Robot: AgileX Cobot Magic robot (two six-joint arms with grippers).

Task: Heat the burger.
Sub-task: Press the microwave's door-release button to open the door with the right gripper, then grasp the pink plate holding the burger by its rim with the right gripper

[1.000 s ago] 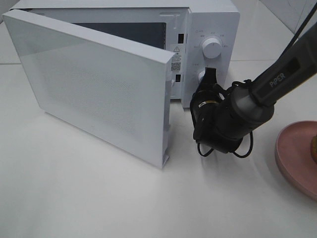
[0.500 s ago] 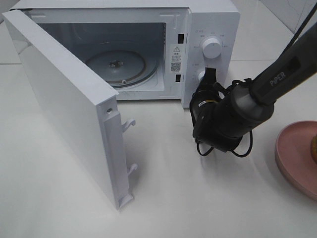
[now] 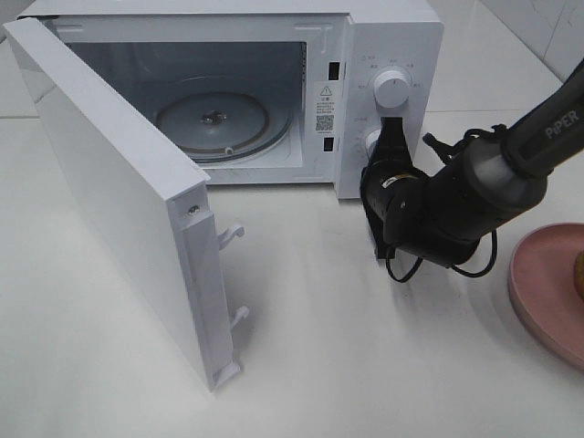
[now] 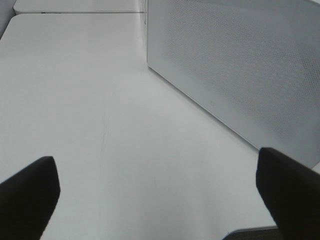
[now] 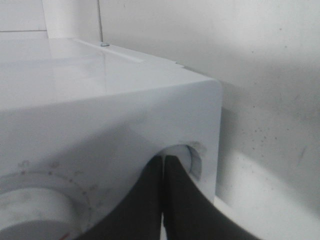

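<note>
My right end effector (image 3: 391, 132), pinched closed and empty, sits at the microwave button (image 3: 372, 141); the burger (image 3: 580, 276) lies at its four o'clock, this arm nearest.

White table (image 3: 365, 374) carries microwave (image 3: 401, 32) and pink plate (image 3: 531, 285).

White microwave (image 3: 411, 41), door (image 3: 109, 182) wide open, glass turntable (image 3: 214, 123) inside; pink plate (image 3: 534, 283) rightward.

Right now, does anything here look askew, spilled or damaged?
Nothing stands out. The microwave door hangs wide open, the glass turntable sits flat and bare inside, and the shut right gripper has its tips at the lower round button of the control panel. The pink plate lies flat, with no spills visible.
</note>
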